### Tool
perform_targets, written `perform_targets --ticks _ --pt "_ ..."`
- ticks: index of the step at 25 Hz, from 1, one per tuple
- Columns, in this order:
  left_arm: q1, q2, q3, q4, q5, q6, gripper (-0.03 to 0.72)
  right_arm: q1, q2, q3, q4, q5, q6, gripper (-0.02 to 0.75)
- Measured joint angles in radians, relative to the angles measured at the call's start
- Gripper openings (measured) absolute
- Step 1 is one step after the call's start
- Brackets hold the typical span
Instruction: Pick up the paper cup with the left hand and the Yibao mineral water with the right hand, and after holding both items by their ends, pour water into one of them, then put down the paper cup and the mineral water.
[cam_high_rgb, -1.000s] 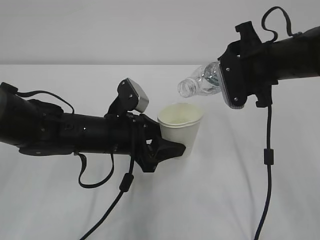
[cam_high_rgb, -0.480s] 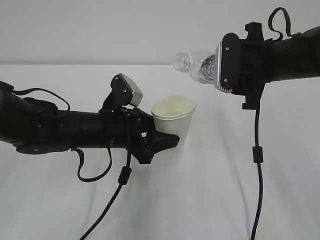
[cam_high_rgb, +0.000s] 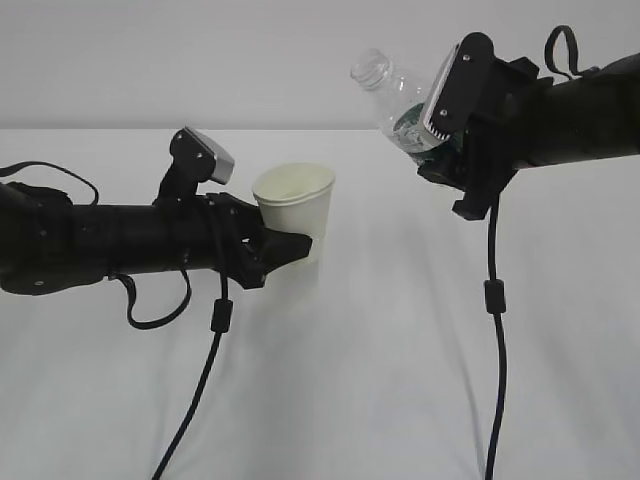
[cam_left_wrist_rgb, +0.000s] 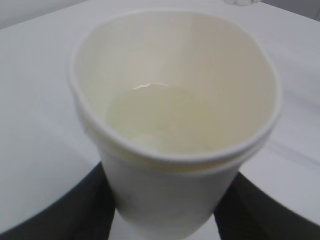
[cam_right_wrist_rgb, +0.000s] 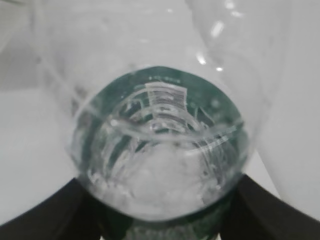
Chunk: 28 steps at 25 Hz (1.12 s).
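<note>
Left hand (cam_high_rgb: 110, 245): extended level from the left edge of the exterior view, above the white counter (cam_high_rgb: 350, 380); a grey camera block (cam_high_rgb: 205, 152) is carried on top and a black cable (cam_high_rgb: 200, 380) hangs below. Its pincer (cam_high_rgb: 285, 245) is closed on the lower wall of the cup.

Cup (cam_high_rgb: 295, 215): white paper, held upright and clear of the counter, left of centre. In the left wrist view the cup (cam_left_wrist_rgb: 175, 130) is seen from above, rim pressed slightly out of round, with a shallow pool of water (cam_left_wrist_rgb: 165, 117) over its base and the dark pincer fingers (cam_left_wrist_rgb: 95, 200) at either side of its lower part.

Bottle (cam_high_rgb: 395, 95): clear plastic, uncapped, green label band, held high toward the right and well apart from the cup. It is tilted, the open mouth pointed up and to the left. Water is shown inside the bottle (cam_right_wrist_rgb: 160, 145) in the right wrist view.

Right hand (cam_high_rgb: 560, 110): entered from the right edge, cable dangling. Its pincer (cam_high_rgb: 440, 150) is clamped on the bottle's base end.
</note>
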Motion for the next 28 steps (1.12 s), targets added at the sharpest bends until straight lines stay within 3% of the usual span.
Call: perform_targets --ticks 7,12,17,21,28 --pt "0.035 0.0 0.0 -0.006 -0.002 0.0 0.404 0.0 0.045 0.0 0.003 -0.018 0.088 0.451" --pt "0.069 0.0 0.0 -0.008 -0.004 0.0 0.404 0.0 0.09 0.0 0.083 -0.027 0.087 0.451" --pt "0.094 0.0 0.0 -0.011 -0.004 0.0 0.404 -0.033 0.094 0.0 0.302 -0.074 -0.001 0.448" --pt "0.099 -0.014 0.0 -0.011 -0.004 0.0 0.404 -0.11 0.094 0.0 0.526 -0.145 -0.083 0.447" --pt "0.104 -0.031 0.0 -0.015 0.004 0.0 0.404 -0.14 0.094 0.003 0.756 -0.158 -0.26 0.447"
